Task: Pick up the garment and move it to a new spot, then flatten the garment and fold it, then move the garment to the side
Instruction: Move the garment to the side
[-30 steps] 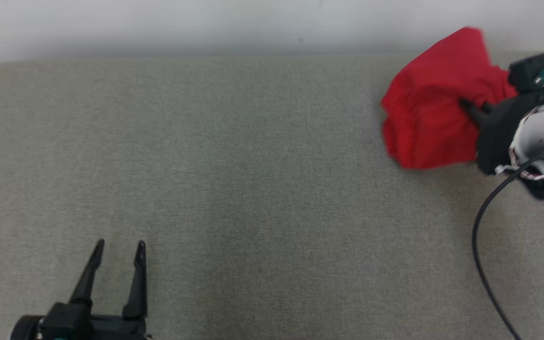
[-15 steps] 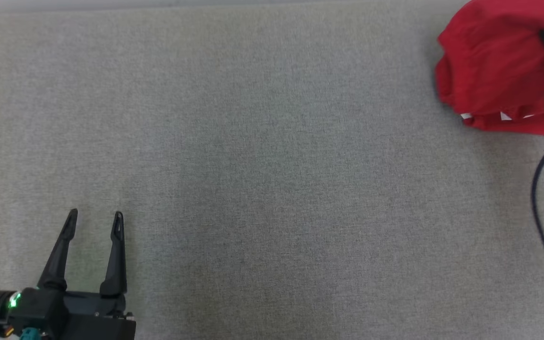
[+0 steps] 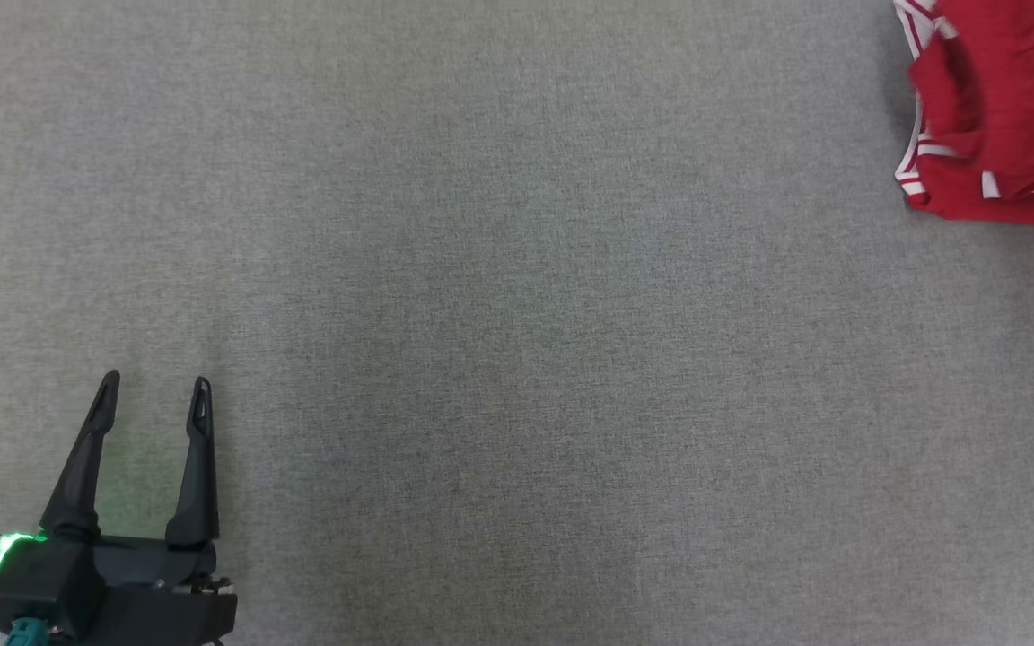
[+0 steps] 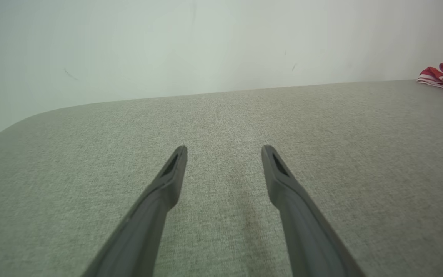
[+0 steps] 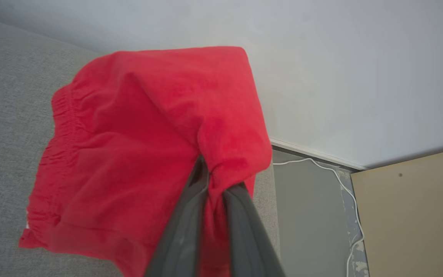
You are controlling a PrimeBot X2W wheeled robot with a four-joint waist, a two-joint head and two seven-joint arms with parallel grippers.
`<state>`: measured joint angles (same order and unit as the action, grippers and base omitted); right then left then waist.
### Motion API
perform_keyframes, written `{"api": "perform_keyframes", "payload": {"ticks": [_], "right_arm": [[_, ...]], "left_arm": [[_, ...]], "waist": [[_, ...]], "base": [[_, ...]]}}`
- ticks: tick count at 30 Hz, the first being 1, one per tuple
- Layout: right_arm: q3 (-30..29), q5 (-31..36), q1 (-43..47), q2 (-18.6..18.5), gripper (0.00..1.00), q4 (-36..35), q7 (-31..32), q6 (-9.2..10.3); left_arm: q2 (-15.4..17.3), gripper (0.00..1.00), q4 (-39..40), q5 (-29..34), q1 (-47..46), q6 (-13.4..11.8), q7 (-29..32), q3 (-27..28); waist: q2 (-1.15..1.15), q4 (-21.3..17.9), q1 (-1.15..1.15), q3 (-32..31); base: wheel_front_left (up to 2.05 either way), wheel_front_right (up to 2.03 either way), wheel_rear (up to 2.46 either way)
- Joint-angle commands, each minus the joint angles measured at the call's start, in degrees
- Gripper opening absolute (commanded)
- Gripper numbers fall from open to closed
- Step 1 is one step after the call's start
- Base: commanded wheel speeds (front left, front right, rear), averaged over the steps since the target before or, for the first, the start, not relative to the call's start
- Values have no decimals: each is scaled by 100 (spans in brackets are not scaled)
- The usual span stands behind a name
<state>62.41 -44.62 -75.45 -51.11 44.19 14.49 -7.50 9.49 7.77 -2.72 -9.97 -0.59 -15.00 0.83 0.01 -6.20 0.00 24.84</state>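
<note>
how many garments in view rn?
1: the red garment, at the far right of the grey surface, pinched in the right gripper. The head view cuts off its right side, so anything beyond that edge is unseen.

The garment, red fabric with white-striped trim and a gathered band, is bunched and partly raised at the far right corner of the grey bench.

Even soft light, faint shadows, sharp frames, wide-angle bending in wrist views
</note>
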Motion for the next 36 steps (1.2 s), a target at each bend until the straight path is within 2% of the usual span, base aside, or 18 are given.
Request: {"api": "perform_keyframes", "payload": {"ticks": [1,7,19,20,21,22,23,32,36], "right_arm": [[39,40,-109,-101,0,27,-75,3],[181,-13,-232,-105,0,150,-264,3],[395,-79,-242,41,0,624,-142,3],[402,-88,-226,54,7,675,-123,3],[425,-91,-194,70,34,734,-81,3],[444,-92,-167,80,71,789,-33,3],[454,-96,-161,91,100,807,-15,3],[500,-41,-219,182,100,1127,-20,3],[268,-174,-290,280,100,1153,-474,3]], "left_arm": [[45,100,32,74,-29,-4,-23,14],[99,100,79,78,-60,-18,-22,-15],[161,100,87,40,-129,-47,-20,-58],[167,100,86,35,-129,-46,-20,-58],[172,100,81,28,-132,-52,-20,-60],[174,100,78,19,-135,-56,-21,-59],[176,100,75,14,-134,-63,-21,-62],[177,100,-1,-34,-45,-129,-21,-51],[138,100,-45,-80,15,-154,-21,-44]], "waist": [[-1,-45,0,68],[-1,-129,0,211],[-1,-127,0,249],[-1,-121,0,246],[-1,-115,0,241],[-1,-109,0,235],[-1,-103,0,228],[-1,-77,0,9],[-1,-87,0,-182]], "base": [[0,0,0],[0,0,0],[0,0,0],[0,0,0],[0,0,0],[0,0,0],[0,0,0],[0,0,0],[0,0,0]]}}
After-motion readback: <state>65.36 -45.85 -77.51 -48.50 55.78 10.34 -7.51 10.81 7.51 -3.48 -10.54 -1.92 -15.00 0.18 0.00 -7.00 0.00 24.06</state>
